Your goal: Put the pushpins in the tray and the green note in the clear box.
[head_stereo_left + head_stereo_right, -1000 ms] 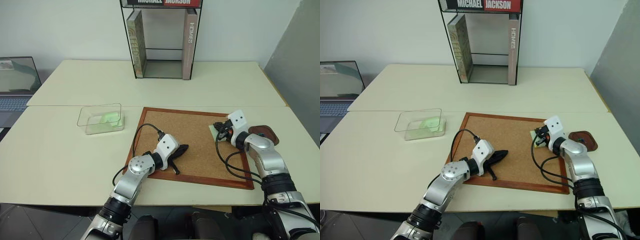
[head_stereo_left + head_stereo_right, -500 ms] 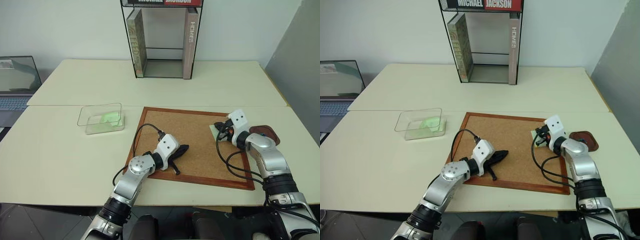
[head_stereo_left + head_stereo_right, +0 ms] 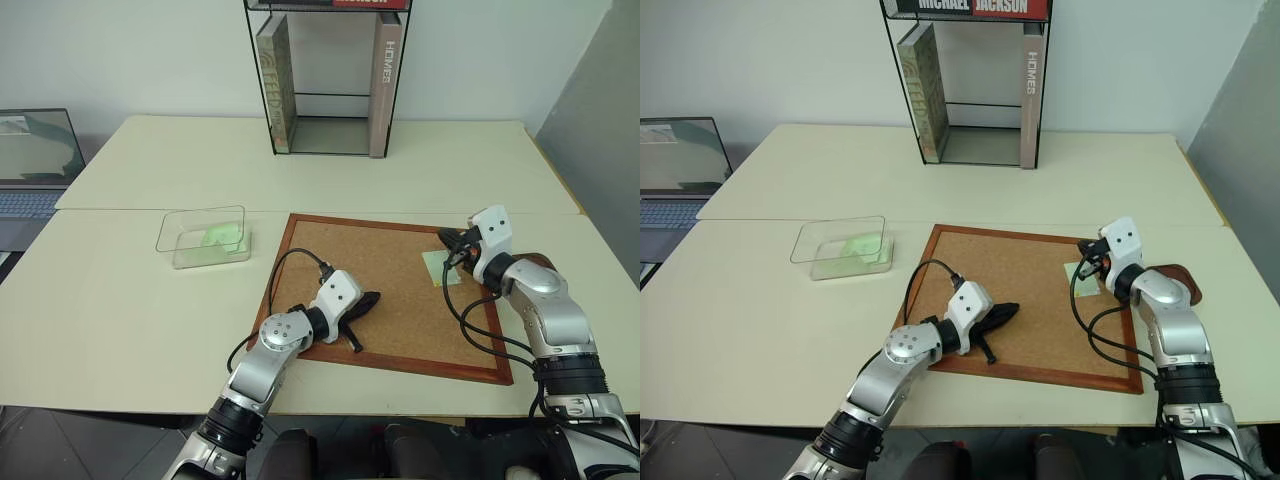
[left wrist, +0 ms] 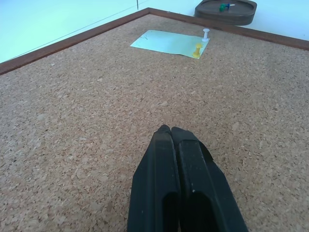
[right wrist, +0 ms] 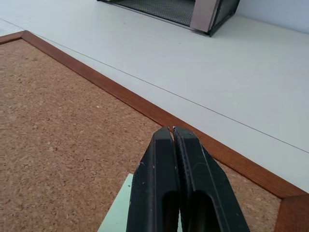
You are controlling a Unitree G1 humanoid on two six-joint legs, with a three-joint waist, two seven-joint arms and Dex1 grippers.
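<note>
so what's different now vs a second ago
The right gripper has lifted off the green note toward the corkboard's far edge, fingers shut. The note, once partly hidden, now lies uncovered, a white and a yellow pushpin in it. The left gripper kept still, shut, over the cork.

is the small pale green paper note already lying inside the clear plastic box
No. The pale green paper note lies on the wood-framed corkboard, with a yellow pushpin and a white pushpin standing in it.
</note>
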